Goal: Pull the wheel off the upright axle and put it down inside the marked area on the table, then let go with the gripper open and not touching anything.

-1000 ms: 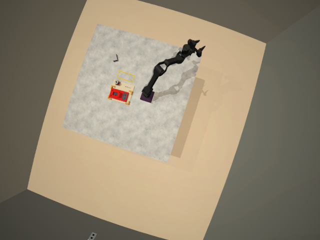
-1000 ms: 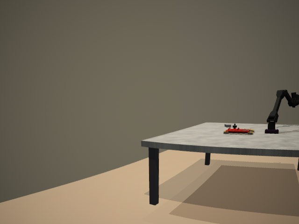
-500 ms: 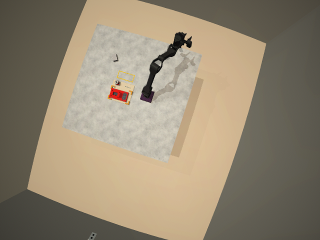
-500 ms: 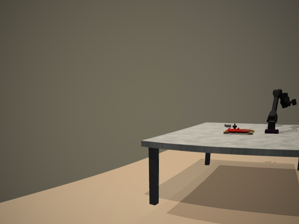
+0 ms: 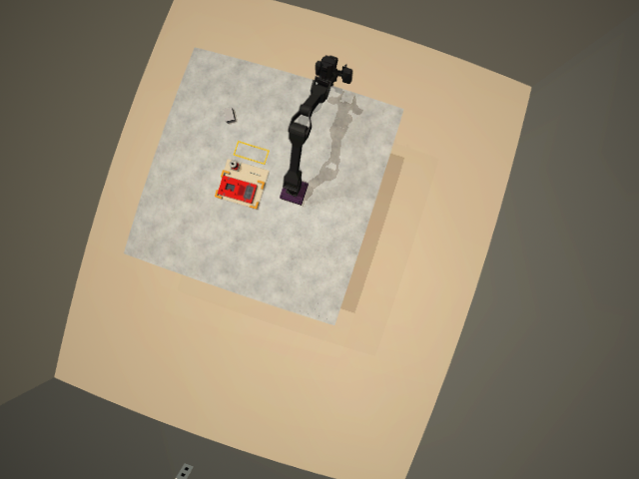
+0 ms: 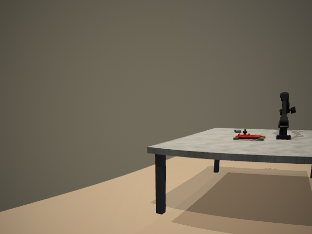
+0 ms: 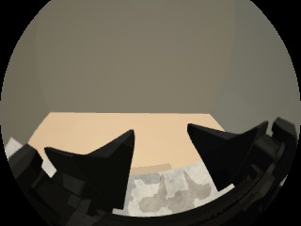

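The wheel is small, with a dark rim and a pale centre in the overhead view. It sits raised at a corner of the cream board; the axle under it is too small to make out. The marked area is a yellow dashed rectangle on the table, just beyond the board's wheel side, with nothing seen inside it. My gripper is open and empty, fingers partly spread. It is high over the table's far edge, well away from the wheel, which is not in the wrist view.
A red block with grey parts lies on the board between orange corner pieces. A small angled dark-and-pale piece stands beyond the marked area. The arm's purple base is to the right of the board.
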Controlling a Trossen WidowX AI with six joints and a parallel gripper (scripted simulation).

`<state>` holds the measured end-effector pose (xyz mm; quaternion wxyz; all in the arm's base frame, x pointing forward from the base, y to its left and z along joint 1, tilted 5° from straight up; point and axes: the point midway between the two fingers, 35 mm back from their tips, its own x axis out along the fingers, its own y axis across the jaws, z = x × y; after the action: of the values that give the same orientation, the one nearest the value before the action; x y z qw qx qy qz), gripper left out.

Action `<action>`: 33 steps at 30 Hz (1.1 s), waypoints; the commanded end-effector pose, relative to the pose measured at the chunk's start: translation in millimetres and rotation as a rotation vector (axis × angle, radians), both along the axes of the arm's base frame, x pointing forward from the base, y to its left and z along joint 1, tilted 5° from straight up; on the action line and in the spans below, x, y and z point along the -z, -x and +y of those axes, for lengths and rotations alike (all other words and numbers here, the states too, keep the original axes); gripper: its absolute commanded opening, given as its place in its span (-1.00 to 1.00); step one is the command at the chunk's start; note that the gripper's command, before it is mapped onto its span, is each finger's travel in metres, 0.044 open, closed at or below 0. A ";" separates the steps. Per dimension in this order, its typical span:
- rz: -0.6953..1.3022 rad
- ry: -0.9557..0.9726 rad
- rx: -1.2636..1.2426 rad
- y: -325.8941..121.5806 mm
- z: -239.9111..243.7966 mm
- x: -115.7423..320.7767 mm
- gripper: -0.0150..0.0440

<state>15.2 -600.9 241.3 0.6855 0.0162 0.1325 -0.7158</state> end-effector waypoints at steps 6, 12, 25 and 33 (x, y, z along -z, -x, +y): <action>0.002 -0.177 -0.214 -123.7 33.8 28.7 0.53; 0.028 -0.289 -0.349 -196.6 72.2 44.4 0.53; 0.156 -0.529 -0.643 -324.7 197.3 75.5 0.53; 0.286 -0.674 -0.818 -373.8 296.4 91.9 0.53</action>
<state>374.5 -345.3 157.7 0.8407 0.0862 0.4087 -0.3445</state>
